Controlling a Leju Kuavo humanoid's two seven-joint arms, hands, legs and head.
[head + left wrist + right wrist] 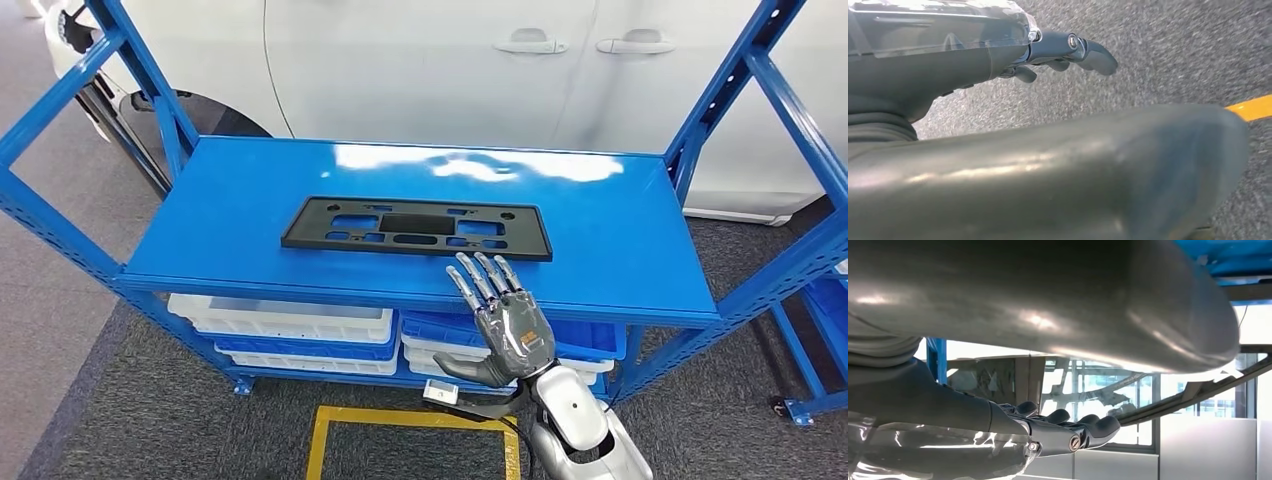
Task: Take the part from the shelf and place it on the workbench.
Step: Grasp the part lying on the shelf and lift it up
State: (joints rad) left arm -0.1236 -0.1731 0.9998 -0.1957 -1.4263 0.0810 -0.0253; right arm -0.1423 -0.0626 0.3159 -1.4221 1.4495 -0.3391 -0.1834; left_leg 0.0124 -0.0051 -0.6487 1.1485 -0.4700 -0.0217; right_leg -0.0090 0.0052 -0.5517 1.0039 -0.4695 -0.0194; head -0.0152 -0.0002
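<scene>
Currently, your step is the reach. Black plastic mounting plate (416, 228): flat on the blue shelf (620, 250), untouched. Right hand (505, 320): fingers spread, empty, just short of the plate's near edge. Left hand (1063, 50): hanging, holding nothing. Next, you likely need fingers under that edge.

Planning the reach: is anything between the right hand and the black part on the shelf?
Nothing visible. The right hand hovers open at the shelf front edge; the part lies flat just beyond its fingertips.
</scene>
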